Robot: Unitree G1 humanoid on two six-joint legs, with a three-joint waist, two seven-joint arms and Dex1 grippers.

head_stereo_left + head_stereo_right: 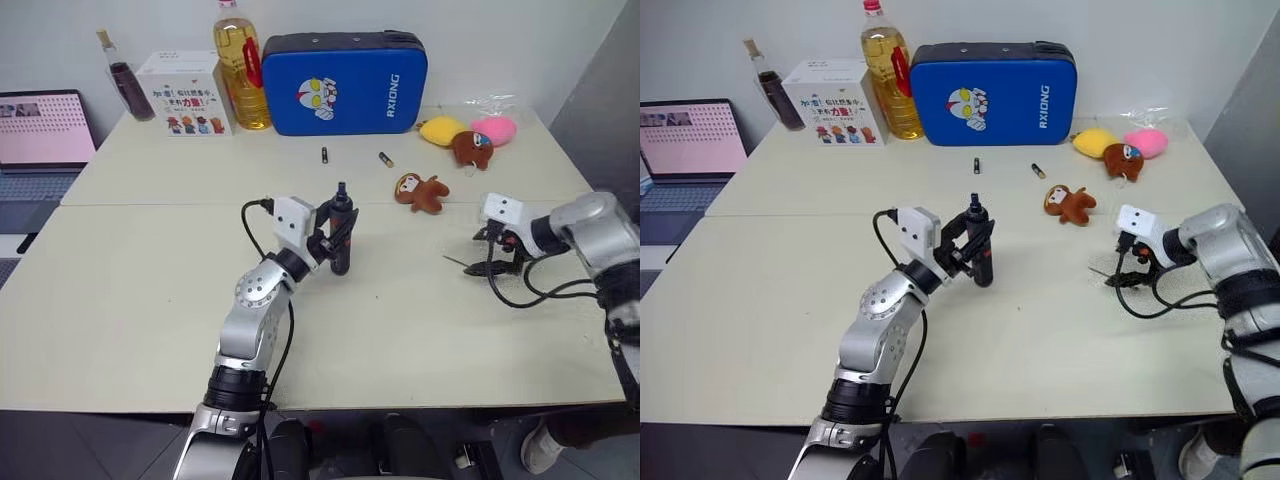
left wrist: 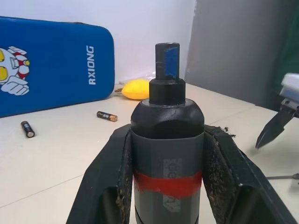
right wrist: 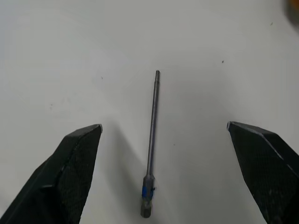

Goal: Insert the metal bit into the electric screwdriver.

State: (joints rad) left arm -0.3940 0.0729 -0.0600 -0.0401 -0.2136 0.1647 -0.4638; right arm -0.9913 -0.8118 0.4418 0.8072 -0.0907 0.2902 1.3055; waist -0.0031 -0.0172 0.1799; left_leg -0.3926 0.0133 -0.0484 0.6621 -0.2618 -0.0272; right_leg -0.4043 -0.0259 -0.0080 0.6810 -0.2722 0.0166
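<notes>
We find the left gripper (image 1: 337, 240) clenched on the electric screwdriver (image 1: 341, 228), which stands nearly upright above the middle of the table (image 1: 150, 300), narrow tip upward and red band between the fingers (image 2: 105, 186). The right gripper (image 3: 163, 135) hangs over the table's right side, fingers spread wide and grasping nothing. The metal bit (image 3: 151, 144) lies flat on the table between those fingertips; it appears untouched, though contact is hard to judge.
</notes>
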